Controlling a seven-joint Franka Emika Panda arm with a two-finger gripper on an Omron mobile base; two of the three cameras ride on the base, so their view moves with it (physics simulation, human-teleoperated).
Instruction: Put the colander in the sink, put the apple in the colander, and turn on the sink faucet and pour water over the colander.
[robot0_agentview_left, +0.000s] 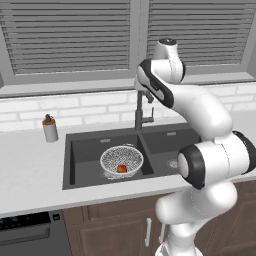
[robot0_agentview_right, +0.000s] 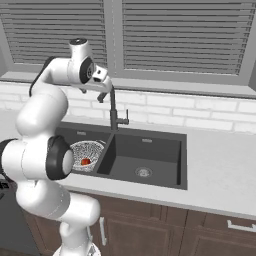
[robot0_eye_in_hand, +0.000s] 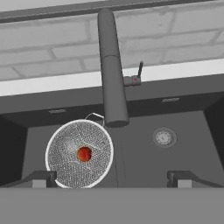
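My end effector (robot0_eye_in_hand: 112, 177) hangs high above the sink (robot0_agentview_left: 80, 142), jaws spread wide and holding nothing; in the right base view it (robot0_agentview_right: 103, 92) sits just beside the top of the faucet (robot0_agentview_right: 114, 112). From the hand view, the faucet (robot0_eye_in_hand: 111, 74) spout runs down the middle, its mouth over the divider between the two basins, close to the colander (robot0_eye_in_hand: 79, 153) rim. The colander (robot0_agentview_left: 121, 160) sits in the left basin, toward the divider wall, with open basin floor on its far left side. The apple (robot0_eye_in_hand: 84, 153) rests at the colander's centre; it (robot0_agentview_left: 121, 169) shows red through the mesh. The right basin holds just its drain (robot0_eye_in_hand: 164, 137). The side lever (robot0_eye_in_hand: 139, 72) stands upright, to the spout's right. A soap bottle (robot0_agentview_left: 49, 129) stands on the surface (robot0_agentview_left: 30, 170), well left of the sink edge.
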